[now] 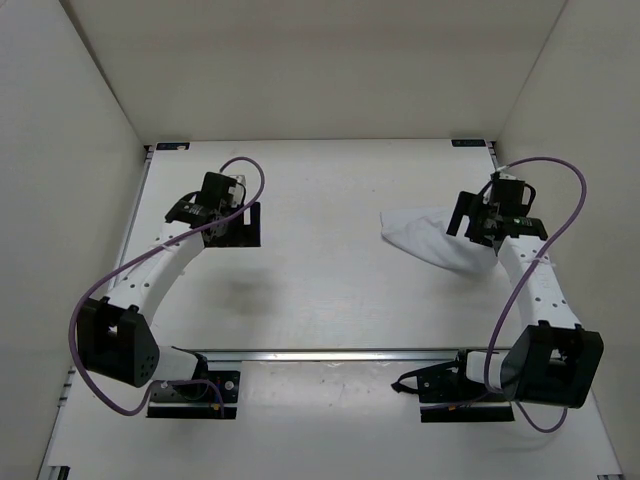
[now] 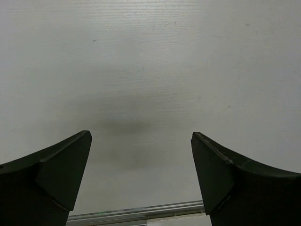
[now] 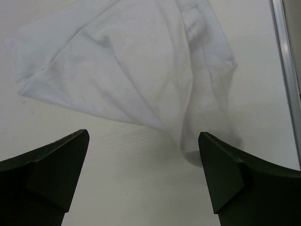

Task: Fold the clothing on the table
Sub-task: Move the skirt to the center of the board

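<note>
Top external: the white garment (image 1: 430, 240) lies crumpled on the counter (image 1: 330, 180) beyond the silver rail's (image 1: 330, 353) right half, with the right arm (image 1: 525, 270) reaching over it. The left arm (image 1: 160, 265) hangs beyond the rail's left half. Left wrist: left fingers (image 2: 47, 183) spread wide, empty, the rail at the frame's bottom edge. Right wrist: right fingers (image 3: 47, 179) wide apart, holding nothing, above wrinkled, bunched thin cloth. Smart play: flatten it first, pinching a single layer at a corner.

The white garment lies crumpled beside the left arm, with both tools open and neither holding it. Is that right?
Wrong side: the garment lies crumpled beside the right arm, as the top view shows. The left tool and the right tool are both open, and neither holds it.
</note>
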You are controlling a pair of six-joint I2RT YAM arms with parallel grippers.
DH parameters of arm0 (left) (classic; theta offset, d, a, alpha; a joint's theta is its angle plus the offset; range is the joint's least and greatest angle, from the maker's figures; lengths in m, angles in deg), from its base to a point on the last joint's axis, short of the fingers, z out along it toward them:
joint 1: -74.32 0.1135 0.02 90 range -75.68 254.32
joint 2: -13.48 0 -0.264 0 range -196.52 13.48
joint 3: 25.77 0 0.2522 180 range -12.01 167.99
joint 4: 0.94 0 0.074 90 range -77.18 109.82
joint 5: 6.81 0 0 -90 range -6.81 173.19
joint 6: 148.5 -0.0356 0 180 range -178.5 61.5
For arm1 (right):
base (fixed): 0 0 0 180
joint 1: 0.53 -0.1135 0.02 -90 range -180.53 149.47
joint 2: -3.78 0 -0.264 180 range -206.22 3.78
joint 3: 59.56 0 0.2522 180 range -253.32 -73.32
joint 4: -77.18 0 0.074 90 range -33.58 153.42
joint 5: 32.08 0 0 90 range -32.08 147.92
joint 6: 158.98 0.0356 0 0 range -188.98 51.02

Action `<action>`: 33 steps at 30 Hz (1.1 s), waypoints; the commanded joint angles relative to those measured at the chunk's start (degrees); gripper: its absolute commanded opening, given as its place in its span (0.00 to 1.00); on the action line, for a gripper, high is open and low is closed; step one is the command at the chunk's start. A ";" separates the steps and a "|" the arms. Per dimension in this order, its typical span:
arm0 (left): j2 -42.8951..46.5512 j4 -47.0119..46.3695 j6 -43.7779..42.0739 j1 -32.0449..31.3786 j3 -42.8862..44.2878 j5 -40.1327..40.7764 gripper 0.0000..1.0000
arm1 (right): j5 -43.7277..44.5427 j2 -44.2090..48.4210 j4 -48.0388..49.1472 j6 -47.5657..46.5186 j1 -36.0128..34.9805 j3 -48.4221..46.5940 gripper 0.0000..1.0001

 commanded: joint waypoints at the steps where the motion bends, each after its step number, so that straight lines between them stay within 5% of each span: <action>1: 1.81 -0.01 -0.20 0.95 0.16 0.30 0.99 | 0.15 0.72 2.79 -3.00 -0.87 0.21 1.00; 14: 8.49 -7.56 1.29 0.95 -5.28 -3.74 0.98 | 3.05 -7.55 8.68 -9.78 1.41 0.20 0.98; 19: 9.99 -8.09 0.94 1.83 -7.04 -4.19 0.99 | 1.56 -10.80 6.93 -8.81 1.59 0.29 0.71; 24: 10.25 -8.00 0.77 1.74 -7.66 -4.37 0.99 | 1.30 -12.64 5.08 -8.20 0.97 -0.67 0.00; 28: 8.85 -7.74 -0.19 0.96 -6.17 -4.28 0.98 | 1.47 -13.43 3.41 -7.76 0.62 -4.96 0.00; 33: 8.76 -9.23 -0.38 2.09 -3.97 -4.71 0.98 | -7.30 -20.35 -1.76 -4.69 -8.40 -28.21 0.00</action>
